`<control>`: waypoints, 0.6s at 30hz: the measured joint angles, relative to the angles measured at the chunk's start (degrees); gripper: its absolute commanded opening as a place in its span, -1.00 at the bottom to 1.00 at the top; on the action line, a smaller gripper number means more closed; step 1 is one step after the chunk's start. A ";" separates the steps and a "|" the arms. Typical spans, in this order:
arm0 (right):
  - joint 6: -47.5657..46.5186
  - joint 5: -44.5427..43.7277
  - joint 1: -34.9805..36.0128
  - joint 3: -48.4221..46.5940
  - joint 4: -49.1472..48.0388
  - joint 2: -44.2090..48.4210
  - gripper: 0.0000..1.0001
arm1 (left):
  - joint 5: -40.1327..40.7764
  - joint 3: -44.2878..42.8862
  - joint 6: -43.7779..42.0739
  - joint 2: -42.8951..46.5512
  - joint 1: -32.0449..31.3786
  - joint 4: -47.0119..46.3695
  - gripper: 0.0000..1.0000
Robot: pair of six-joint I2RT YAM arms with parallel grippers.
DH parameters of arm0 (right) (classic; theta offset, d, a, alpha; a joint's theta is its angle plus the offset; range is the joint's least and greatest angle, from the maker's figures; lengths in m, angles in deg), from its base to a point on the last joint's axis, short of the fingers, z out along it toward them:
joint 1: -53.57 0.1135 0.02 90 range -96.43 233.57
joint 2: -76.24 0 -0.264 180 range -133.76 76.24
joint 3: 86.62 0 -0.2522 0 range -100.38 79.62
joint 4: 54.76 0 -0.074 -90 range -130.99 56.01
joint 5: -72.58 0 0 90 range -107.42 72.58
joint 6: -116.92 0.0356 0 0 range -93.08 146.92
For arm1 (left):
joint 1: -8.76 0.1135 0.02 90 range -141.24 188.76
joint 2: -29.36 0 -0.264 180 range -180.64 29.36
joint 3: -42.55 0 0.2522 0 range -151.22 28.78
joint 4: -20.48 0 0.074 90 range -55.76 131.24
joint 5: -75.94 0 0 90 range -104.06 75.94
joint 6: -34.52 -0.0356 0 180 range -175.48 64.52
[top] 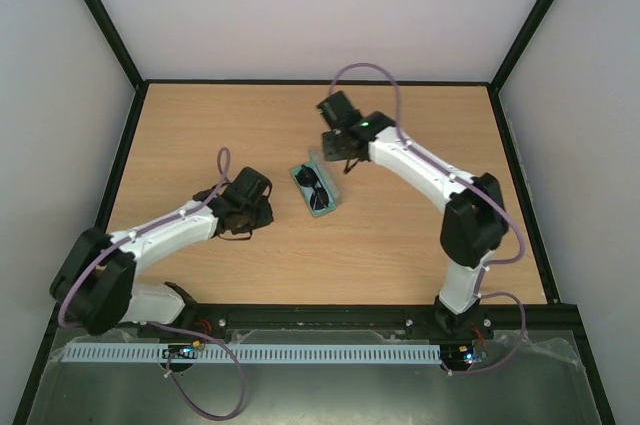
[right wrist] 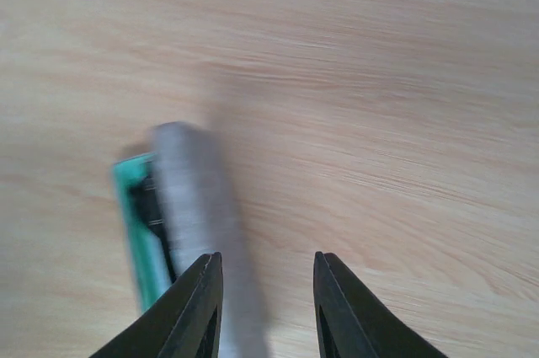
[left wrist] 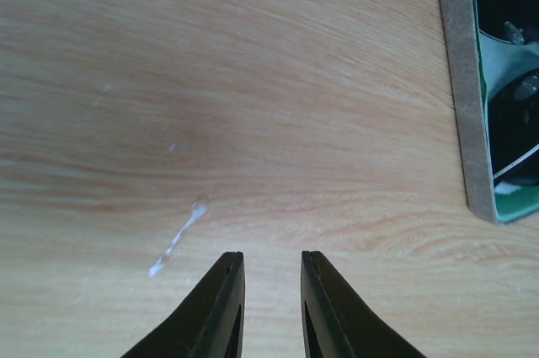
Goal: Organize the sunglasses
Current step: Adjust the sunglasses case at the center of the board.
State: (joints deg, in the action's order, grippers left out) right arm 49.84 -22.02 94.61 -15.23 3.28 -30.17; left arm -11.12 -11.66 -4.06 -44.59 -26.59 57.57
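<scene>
Top external shows the sunglasses (top: pixel 313 186) lying in the open green-lined case (top: pixel 330 207) mid-bench (top: pixel 200 125), between two bent arms. Left wrist shows the left end effector (left wrist: pixel 272 259) narrowly parted, empty, with the case edge well off to the right. Right wrist, blurred, shows the right end effector (right wrist: pixel 267 261) parted wider, empty, with the case just ahead.

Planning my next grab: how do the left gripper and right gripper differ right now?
The left gripper is only narrowly open; the right gripper stands wider. The left gripper sits left of the open case, clear of it; the right gripper is close by its far end. Both are empty, and the sunglasses lie in the case.
</scene>
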 measured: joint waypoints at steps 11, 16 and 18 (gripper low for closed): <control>2.21 9.25 -11.54 15.50 -6.86 6.05 -0.44 | -1.86 -6.84 -0.70 -18.05 0.00 -9.25 -0.67; 2.21 13.84 -11.04 15.58 -9.05 5.57 -0.43 | -2.75 -8.50 -0.61 -22.82 0.02 -13.49 -0.68; 2.23 16.02 -11.02 15.63 -10.10 5.09 -0.47 | -2.91 -9.33 -0.61 -23.71 0.02 -14.32 -0.68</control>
State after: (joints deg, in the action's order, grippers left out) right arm 52.06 -6.00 83.59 0.40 -6.82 -25.08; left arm -14.03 -20.99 -4.68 -68.31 -26.57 43.26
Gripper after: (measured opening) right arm 0.282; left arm 0.162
